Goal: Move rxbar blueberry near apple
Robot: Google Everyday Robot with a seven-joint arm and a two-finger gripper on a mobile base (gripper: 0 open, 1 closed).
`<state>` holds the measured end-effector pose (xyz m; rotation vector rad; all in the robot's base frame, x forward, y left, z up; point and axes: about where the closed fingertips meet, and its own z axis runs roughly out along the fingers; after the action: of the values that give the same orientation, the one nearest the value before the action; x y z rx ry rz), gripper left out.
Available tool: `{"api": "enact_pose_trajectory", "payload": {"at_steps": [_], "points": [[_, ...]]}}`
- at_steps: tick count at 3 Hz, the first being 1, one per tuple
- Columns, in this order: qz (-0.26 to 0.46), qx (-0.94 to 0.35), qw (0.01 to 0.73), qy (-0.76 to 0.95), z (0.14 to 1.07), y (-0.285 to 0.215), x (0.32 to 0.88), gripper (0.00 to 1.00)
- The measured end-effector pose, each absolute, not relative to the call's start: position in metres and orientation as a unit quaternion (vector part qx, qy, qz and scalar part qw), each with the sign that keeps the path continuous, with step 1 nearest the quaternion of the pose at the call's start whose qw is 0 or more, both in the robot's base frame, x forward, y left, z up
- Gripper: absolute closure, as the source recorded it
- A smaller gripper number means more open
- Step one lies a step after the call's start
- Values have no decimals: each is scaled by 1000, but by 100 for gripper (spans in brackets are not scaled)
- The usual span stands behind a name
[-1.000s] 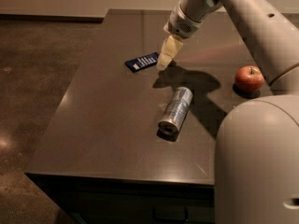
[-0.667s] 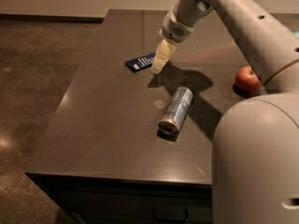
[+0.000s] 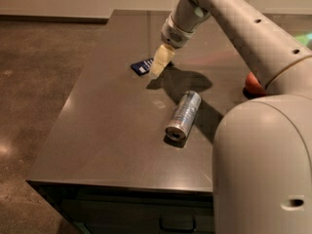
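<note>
The rxbar blueberry [image 3: 141, 67] is a flat dark navy wrapper lying on the dark table [image 3: 112, 130] toward the far left; its right end is hidden behind my gripper. My gripper [image 3: 161, 62] with pale yellowish fingers hangs from the arm, tips down right at the bar's right end. The apple [image 3: 254, 84] is red and sits at the right, mostly hidden behind my arm.
A silver drink can [image 3: 183, 116] lies on its side in the middle of the table, between the bar and the apple. My big white arm body [image 3: 263, 169] fills the lower right. The table's front edge and left edge drop to a brown floor.
My gripper has moved left and down toward the bar and now covers its right end. My arm now hides most of the apple. The can and bar have not moved.
</note>
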<state>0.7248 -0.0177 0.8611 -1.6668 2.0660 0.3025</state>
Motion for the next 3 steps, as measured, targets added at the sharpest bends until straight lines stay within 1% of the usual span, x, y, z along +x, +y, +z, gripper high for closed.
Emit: {"api": "enact_pose_trajectory", "payload": {"at_steps": [1,3], "points": [[116,-593,220,766,849,-7,738,0],[111,-594,211,768,839,-5,742,0]]}}
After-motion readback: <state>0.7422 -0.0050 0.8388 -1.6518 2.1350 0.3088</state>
